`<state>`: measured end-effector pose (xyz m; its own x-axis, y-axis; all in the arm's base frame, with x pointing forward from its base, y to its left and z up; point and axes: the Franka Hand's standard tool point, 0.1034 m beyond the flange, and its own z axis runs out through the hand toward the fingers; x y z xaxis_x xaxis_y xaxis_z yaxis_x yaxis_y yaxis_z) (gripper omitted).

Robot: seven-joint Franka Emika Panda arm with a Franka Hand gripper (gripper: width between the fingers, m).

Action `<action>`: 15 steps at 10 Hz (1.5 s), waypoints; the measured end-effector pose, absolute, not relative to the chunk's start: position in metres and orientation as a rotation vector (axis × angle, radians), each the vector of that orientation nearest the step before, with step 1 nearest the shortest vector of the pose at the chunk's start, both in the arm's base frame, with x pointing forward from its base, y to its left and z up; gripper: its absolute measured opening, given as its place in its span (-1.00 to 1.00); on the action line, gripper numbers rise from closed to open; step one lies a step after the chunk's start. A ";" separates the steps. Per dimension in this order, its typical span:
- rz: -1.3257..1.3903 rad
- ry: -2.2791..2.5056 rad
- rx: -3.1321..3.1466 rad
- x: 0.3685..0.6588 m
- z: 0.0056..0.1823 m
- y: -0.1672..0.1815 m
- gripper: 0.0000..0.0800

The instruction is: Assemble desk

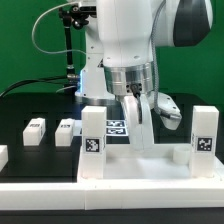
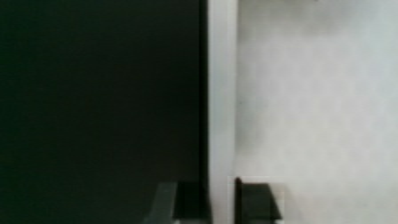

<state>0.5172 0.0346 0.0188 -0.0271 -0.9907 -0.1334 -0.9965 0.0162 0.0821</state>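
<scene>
The white desk tabletop [image 1: 150, 165] lies flat at the front in the exterior view. Two tagged legs stand up from it, one leg [image 1: 93, 132] on that view's left and another leg [image 1: 204, 132] on its right. My gripper [image 1: 137, 124] reaches down at the tabletop's far edge between them. In the wrist view the gripper [image 2: 222, 203] is shut on the tabletop's thin raised rim [image 2: 222, 100], one dark finger on each side. The white panel [image 2: 320, 110] fills one side and the black table the other. Two loose legs [image 1: 36, 131] [image 1: 67, 130] lie on the exterior view's left.
The marker board [image 1: 116, 127] lies behind the tabletop, partly hidden by my gripper. A low white border rail [image 1: 110, 197] runs along the front. Another white piece [image 1: 2, 155] shows at the exterior view's left edge. A camera stand [image 1: 68, 40] rises at the back.
</scene>
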 end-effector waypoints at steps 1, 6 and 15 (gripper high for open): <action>0.233 2.152 -2.218 0.516 0.019 0.032 -0.85; 0.171 1.509 -2.690 0.488 0.018 -0.016 -0.85; 0.052 0.282 -3.110 0.534 0.024 -0.032 -0.86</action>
<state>0.5339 -0.0323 0.0237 0.9832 -0.1793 -0.0349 -0.1799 -0.9836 -0.0157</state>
